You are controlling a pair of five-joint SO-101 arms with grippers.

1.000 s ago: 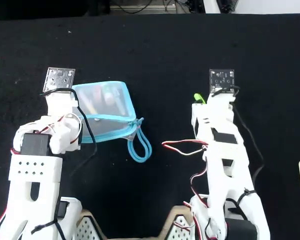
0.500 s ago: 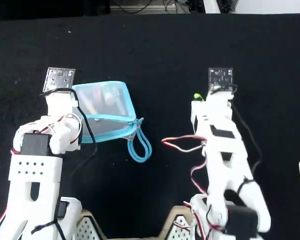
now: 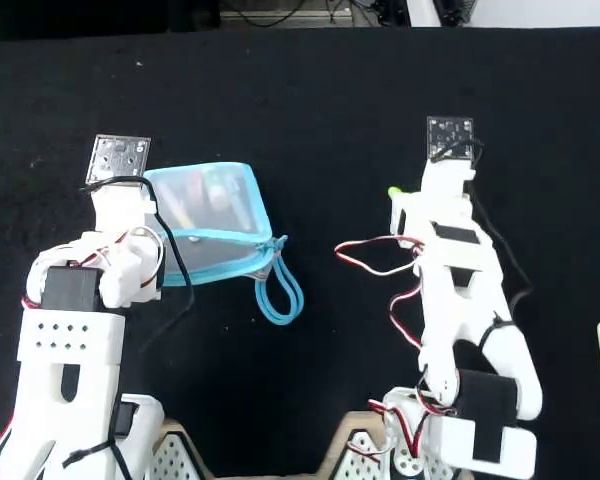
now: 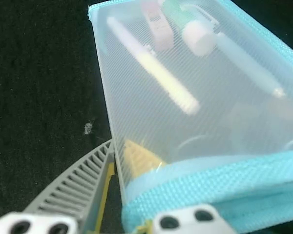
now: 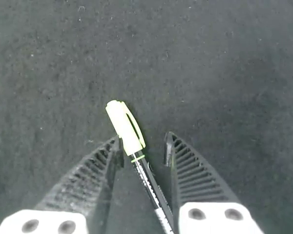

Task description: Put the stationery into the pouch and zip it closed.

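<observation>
- Right of the table's (image 3: 310, 90) centre, the right pincer (image 5: 143, 140) stands narrowly parted astride a pen (image 5: 124, 124) that lies flat on the table. One finger touches the lime cap and the other stands just clear of it.
- The pen sits off-centre in the gap and at a slant to the fingers. Closing from here could, I judge, nudge it sideways or roll it out rather than trap it. A bite on the cap alone might pull the cap loose.
- Well apart, toward the table's left side, lies the pouch (image 3: 215, 225). Several pieces of stationery (image 4: 151, 63) show through its mesh, and its loop (image 3: 278, 295) trails toward the near edge.
- The left pincer (image 4: 115, 163) seems clamped on the pouch's corner by the zip (image 4: 210, 180), with one ribbed finger beneath the mesh.
- How wide the mouth gapes I cannot tell. Should that hold slacken, the mouth could sag, and the pen would likely snag on the zip or the mesh. A loosely gripped pen could also tilt and drop on the way over.
</observation>
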